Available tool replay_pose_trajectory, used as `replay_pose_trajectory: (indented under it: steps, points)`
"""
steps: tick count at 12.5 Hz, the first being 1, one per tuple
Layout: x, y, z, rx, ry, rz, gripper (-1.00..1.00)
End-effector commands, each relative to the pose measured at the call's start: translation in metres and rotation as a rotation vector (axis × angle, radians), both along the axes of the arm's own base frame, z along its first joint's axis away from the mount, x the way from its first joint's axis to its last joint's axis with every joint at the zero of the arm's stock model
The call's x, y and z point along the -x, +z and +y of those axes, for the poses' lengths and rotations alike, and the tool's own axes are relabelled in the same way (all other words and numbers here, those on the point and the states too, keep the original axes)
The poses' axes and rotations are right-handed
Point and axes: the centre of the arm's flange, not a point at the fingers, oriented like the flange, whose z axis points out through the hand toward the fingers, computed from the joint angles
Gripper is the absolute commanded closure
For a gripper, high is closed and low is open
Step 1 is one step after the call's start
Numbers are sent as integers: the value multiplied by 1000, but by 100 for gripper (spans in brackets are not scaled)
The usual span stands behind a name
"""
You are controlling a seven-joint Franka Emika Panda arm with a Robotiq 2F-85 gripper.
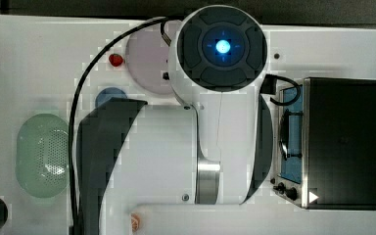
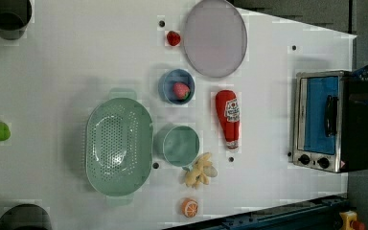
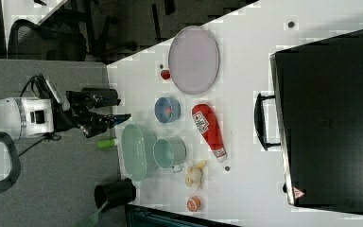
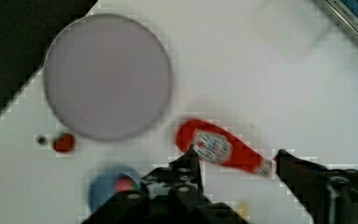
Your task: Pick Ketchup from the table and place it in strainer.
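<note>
ketchup: red tapered squeeze bottle with small white cap point(image 2: 228, 118), lying flat on the white table point(image 2: 67, 62), label up. In the left view its cap points toward the bottom edge and it lies between the round green cup and the toaster oven, touching neither.
strainer: pale mint-green oval perforated plastic basket point(image 2: 119, 146), nothing in it. Sits at the left view's left of the cup, rims just beside each other or touching, can't tell which.
gripper: black two-finger gripper point(image 4: 235, 158), fingers spread apart, nothing between them. Wrist view shows it above the table with the bottle seen between the fingertips, no contact visible. In the right view it hangs point(image 3: 105, 116) off the table's left edge side, above the surface.
near the bottle: small round mint-green cup point(image 2: 177, 145); small blue bowl point(image 2: 176, 86) holding a red strawberry-like piece point(image 2: 181, 90); pale grey round plate point(image 2: 214, 37) past the bottle's base; yellow banana bunch point(image 2: 200, 170) just past the cap end.
further out: loose red strawberry point(image 2: 173, 38) beside the plate; orange slice point(image 2: 189, 207) near the table edge; silver toaster oven with blue door point(image 2: 323, 120), well apart from the bottle.
between bottle and strainer: the green cup sits directly between them in the left view.
top view: robot arm's white body point(image 1: 196, 147) covers the table's middle, strainer point(image 1: 41, 155) visible at the top view's left.
</note>
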Motion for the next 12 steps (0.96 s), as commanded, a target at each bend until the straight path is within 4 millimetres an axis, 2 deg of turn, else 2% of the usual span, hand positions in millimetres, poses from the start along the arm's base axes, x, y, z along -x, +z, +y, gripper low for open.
replay_pose_trajectory:
  steps: [1,3,5,9,12]
  points:
    - [81,51,-14,7,-10,21,-59]
    - [78,38,-10,6,20,46,-100]
    - [73,11,-2,2,83,102,-100]
    - [54,-66,16,-18,248,184,-100]
    - [36,-122,25,-43,480,165,-100]
